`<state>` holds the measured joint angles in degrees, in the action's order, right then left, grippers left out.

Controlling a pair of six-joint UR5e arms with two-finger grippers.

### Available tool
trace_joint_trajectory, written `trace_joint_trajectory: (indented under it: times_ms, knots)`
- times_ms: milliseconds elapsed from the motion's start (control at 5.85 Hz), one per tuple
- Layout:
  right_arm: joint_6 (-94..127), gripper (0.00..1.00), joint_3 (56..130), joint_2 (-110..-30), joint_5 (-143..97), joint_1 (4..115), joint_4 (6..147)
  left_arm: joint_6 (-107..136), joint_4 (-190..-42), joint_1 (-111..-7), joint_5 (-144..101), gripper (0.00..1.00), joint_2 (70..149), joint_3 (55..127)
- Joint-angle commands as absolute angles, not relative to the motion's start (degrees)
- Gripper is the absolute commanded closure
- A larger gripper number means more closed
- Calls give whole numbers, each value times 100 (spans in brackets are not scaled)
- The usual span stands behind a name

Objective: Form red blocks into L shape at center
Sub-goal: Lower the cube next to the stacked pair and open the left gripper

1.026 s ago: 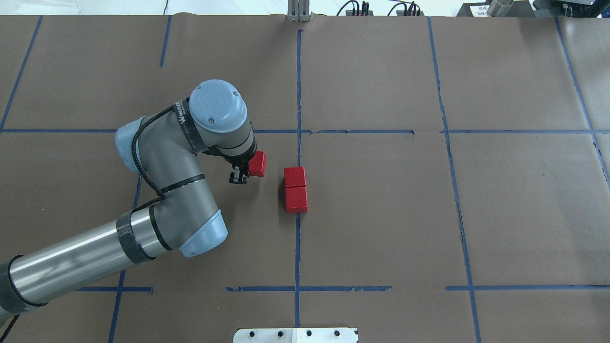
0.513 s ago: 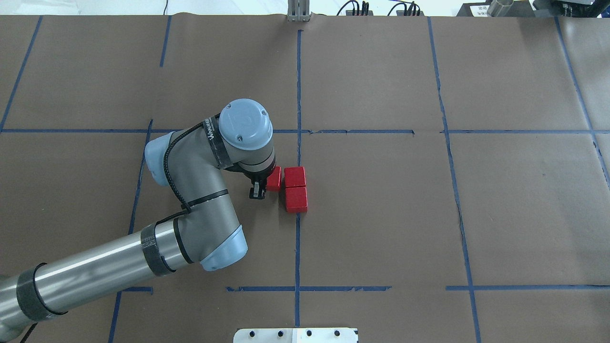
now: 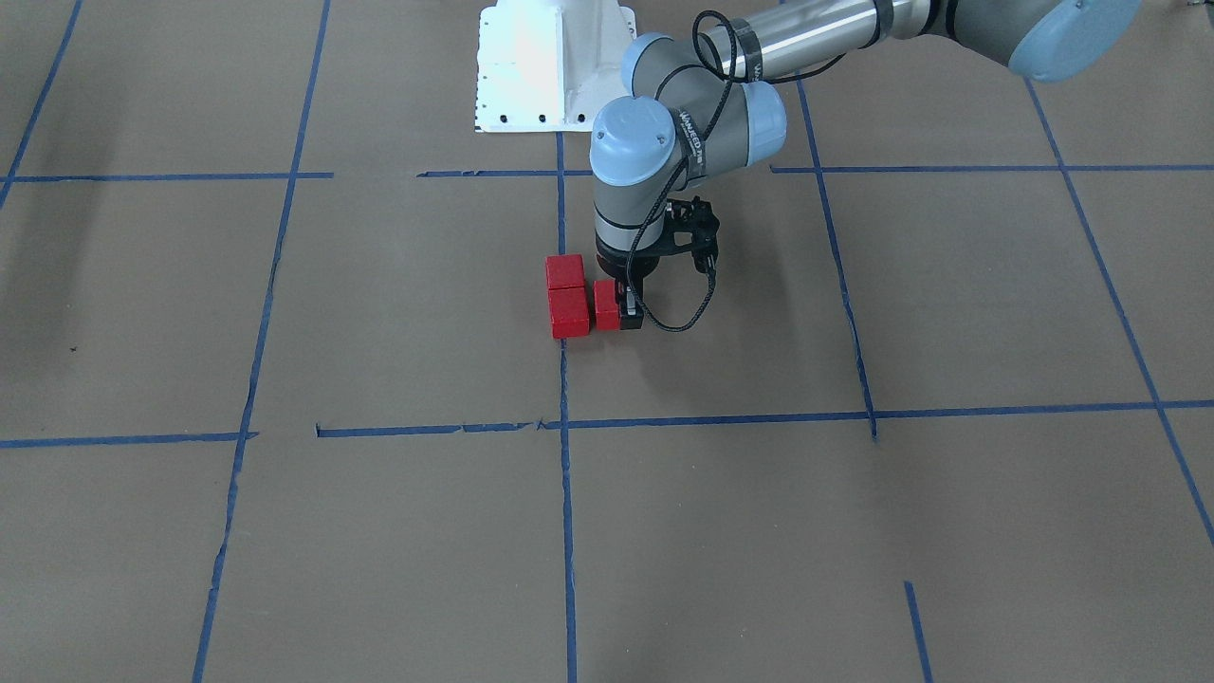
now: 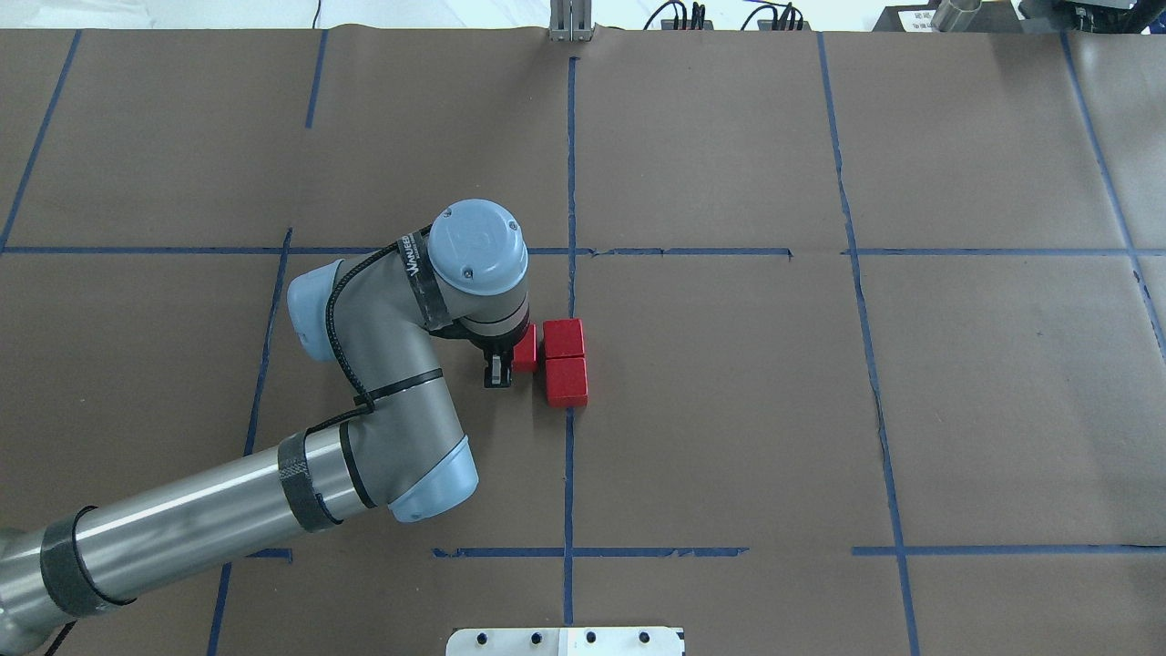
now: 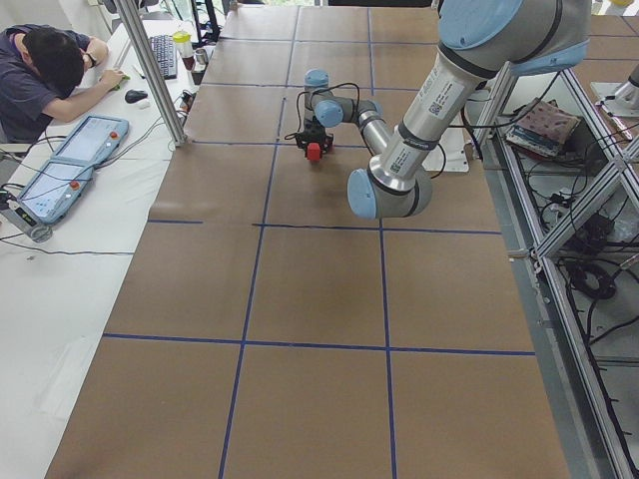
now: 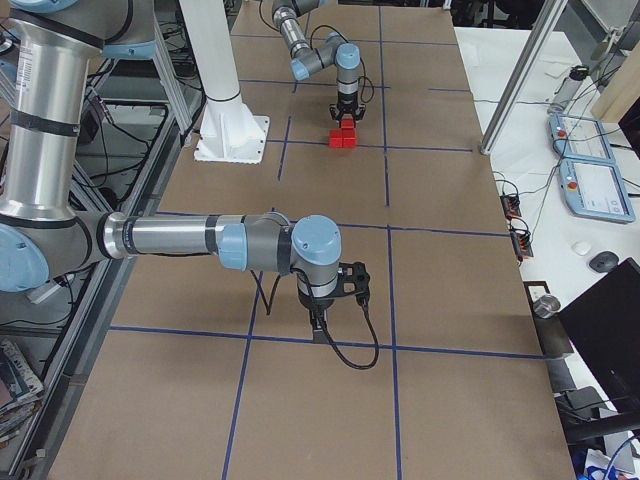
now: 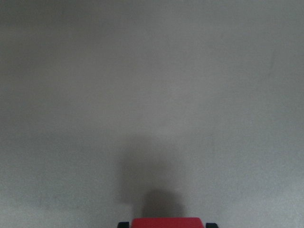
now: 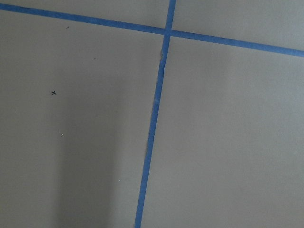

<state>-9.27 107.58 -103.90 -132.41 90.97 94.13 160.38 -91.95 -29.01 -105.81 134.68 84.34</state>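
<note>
Overhead exterior first: my left hand is clenched on the held block, a red cube partly hidden under the left arm. It sits just beside the far block of a touching pair. The near block lies next in line toward the robot. Both sit on the blue tape line at the center of the brown tabletop. A thin dark gap separates the held block from the pair.

Exterior front-facing: the three cubes make a rough L. The held block's lower edge is close to the paper, but I cannot tell whether it rests there. A black cable loops down from the wrist.

Exterior left: the cubes are small and far off. A person leans on the white side desk.

Exterior right: my right hand hangs low beside a tape line, well apart from the cubes. I cannot tell whether it is released or clenched.

Left wrist-mounted: a red top edge shows at the bottom between two dark fingertips, with a shadow on the paper ahead.

Right wrist-mounted: only brown paper and a tape crossing.
</note>
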Motion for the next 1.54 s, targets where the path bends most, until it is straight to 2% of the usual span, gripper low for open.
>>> trace_joint_trajectory:
  times_ms: [0, 1368]
  knots:
    - [-923, 0, 10749, -10389, -13236, 9097, 9413, 16311, -9228, -2900, -10529, 71, 13474, 8429]
    - [-932, 0, 10749, -10389, -13236, 9097, 9413, 16523, -9290, -2830, -10538, 68, 13482, 8420]
